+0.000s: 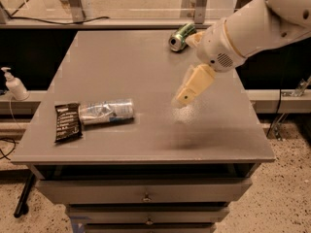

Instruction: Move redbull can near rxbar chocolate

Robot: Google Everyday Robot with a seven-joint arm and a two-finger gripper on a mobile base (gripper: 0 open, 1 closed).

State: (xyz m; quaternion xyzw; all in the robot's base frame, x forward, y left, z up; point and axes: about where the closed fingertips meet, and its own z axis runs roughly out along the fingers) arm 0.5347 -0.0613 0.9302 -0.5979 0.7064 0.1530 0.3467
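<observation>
The redbull can (pixel 106 112) lies on its side on the grey table (pixel 146 72), near the front left. Its left end touches or nearly touches the rxbar chocolate (pixel 67 122), a flat black wrapper lying just to its left. My gripper (pixel 187 95) hangs above the table's middle right, well away from the can and holding nothing. It is a cream-coloured finger assembly pointing down and to the left from the white arm.
A shiny green can (pixel 181 37) lies on its side at the table's back edge, just behind the arm. A hand-sanitiser bottle (pixel 14 84) stands on a ledge to the left. Drawers (pixel 146 196) sit under the table front.
</observation>
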